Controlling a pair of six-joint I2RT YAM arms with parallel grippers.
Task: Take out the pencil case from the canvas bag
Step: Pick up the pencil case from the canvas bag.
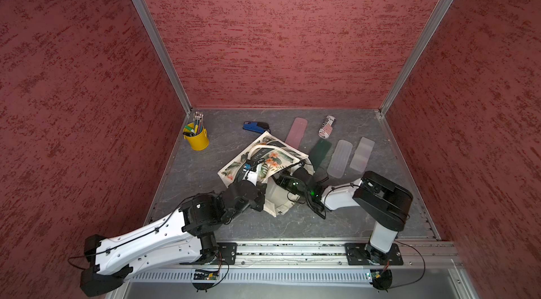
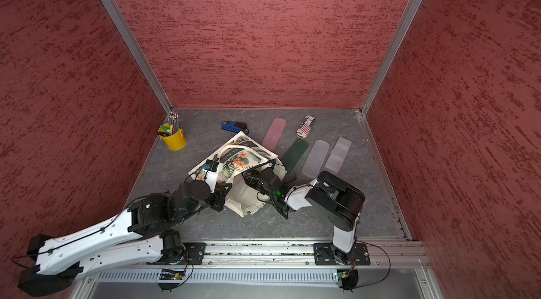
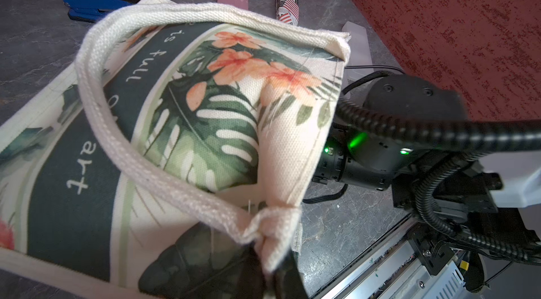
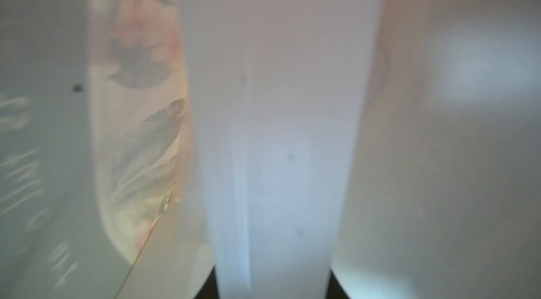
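Note:
The canvas bag (image 1: 272, 160) (image 2: 240, 160) lies on its side mid-table, cream with a leaf-and-flower print and a dark green lettered band (image 3: 73, 183). My left gripper (image 3: 272, 271) is shut on the bunched corner where a cream handle (image 3: 275, 230) meets the bag's rim, holding that edge up. The right arm (image 1: 336, 195) reaches into the bag's mouth, and the canvas hides its fingertips in both top views. In the right wrist view a frosted white pencil case (image 4: 281, 136) runs between the dark fingers, and my right gripper (image 4: 272, 283) is shut on it inside the bag.
A yellow bucket of pens (image 1: 196, 138) stands at the back left, with a blue stapler (image 1: 256, 126) behind the bag. To the bag's right lie a pink flat case (image 1: 296, 132), a dark green one (image 1: 319, 152), two frosted ones (image 1: 339, 158) and a printed roll (image 1: 327, 126).

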